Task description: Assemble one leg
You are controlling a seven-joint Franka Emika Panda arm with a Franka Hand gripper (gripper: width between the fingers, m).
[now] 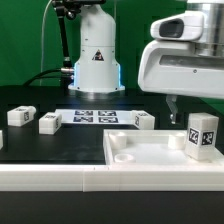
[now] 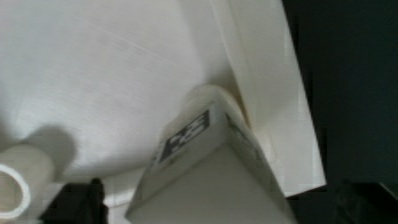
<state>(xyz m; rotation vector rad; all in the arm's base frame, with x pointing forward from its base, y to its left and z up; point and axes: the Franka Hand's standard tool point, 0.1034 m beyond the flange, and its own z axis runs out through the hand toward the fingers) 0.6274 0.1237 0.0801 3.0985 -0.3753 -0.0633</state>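
The exterior view is rather bright and evenly lit, as if from above, and no hard glare shows on the black table (image 1: pixel 40 100), which reads very dark. The white panel (image 1: pixel 150 150) in front is almost overexposed, so its edges lose detail, and only soft grey shadows lie in its recesses. A blue glow shows at the sides of the robot base (image 1: pixel 95 60). The picture is coarse and slightly soft. The wrist view is much more blurred: the leg (image 2: pixel 205 175) is very close to the lens, its tag is smeared, and a dim shadow falls beside it.
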